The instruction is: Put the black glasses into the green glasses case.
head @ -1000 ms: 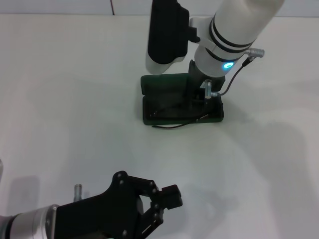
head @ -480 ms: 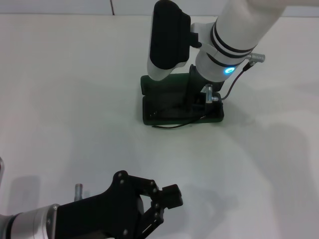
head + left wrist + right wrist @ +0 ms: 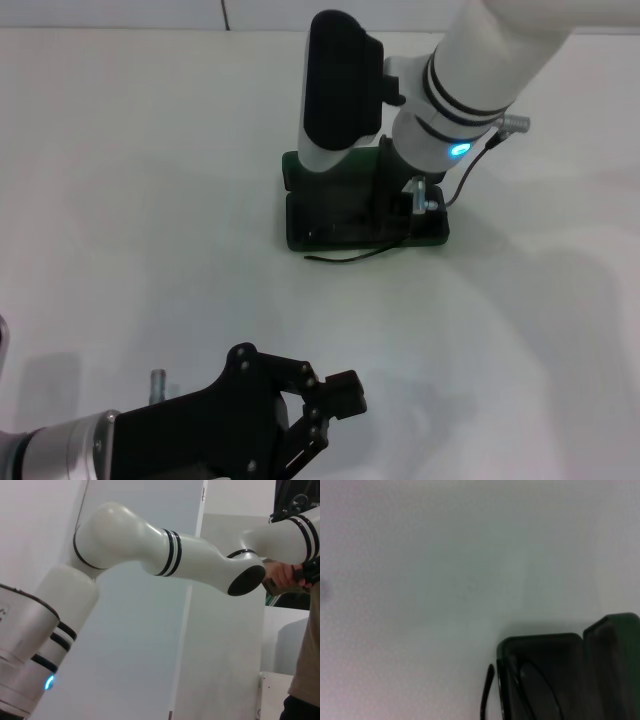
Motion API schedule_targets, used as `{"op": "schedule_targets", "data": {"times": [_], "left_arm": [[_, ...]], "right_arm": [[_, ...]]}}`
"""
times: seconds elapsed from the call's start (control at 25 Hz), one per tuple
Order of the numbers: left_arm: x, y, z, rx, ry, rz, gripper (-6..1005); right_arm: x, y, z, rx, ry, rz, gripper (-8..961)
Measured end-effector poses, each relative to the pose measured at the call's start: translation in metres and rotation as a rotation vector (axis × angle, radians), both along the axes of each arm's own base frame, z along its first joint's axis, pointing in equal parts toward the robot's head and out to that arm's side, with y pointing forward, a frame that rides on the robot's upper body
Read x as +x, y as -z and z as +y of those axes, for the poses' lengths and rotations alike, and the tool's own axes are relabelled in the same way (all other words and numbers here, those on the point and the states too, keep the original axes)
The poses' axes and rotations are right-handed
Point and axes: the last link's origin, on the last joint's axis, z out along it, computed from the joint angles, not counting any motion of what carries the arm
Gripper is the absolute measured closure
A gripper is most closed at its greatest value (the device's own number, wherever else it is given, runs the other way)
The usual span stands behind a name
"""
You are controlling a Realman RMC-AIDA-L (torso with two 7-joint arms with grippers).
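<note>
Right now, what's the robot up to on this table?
The right gripper is down in the open green glasses case, closing to grasp the black glasses. The glasses are mostly inside, but one temple arm sticks out over the front edge onto the table. The left gripper is parked near the robot, nearly closed and empty.

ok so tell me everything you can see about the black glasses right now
The black glasses are thin, dark wire-frame spectacles lying mostly inside the open green glasses case. One slim temple arm sticks out over the case's near edge and curves across the white table. In the right wrist view a lens outline shows inside the dark lining. The right end effector hangs over the case's right end; contact with the glasses is hidden.
</note>
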Motion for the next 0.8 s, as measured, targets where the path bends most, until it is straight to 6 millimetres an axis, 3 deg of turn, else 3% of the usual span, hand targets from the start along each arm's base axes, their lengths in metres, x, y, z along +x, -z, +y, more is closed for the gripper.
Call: {"op": "schedule_targets", "data": {"times": [0.8], "left_arm": [[-0.0003,0.0000,-0.0002,0.000,-0.003,0.000,922]], "right_arm": [[0.0000,0.0043,-0.0072,-0.024,-0.007,0.013,872]]}}
